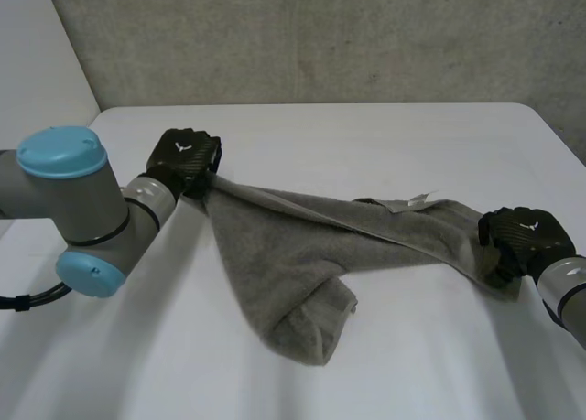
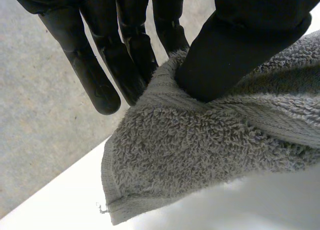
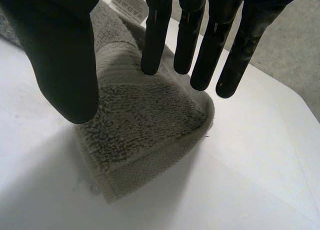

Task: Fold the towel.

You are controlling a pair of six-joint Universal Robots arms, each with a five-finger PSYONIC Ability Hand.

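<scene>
A grey towel (image 1: 302,246) lies stretched across the white table (image 1: 385,145), with a loose fold sagging toward the front. My left hand (image 1: 188,159) holds its left corner well above the table. In the left wrist view the thumb (image 2: 235,44) pinches that corner of the towel (image 2: 200,140) against the fingers (image 2: 130,59). My right hand (image 1: 517,242) is over the towel's right end. In the right wrist view its straight fingers (image 3: 152,44) and thumb (image 3: 65,64) stand apart on either side of the bunched corner of the towel (image 3: 145,120), with the fingertips resting on it.
A white care label (image 1: 419,200) sticks up from the towel's far edge, near my right hand (image 3: 131,3). A grey wall (image 1: 320,36) rises behind the table's far edge. The table's right edge (image 1: 563,141) runs close to my right arm.
</scene>
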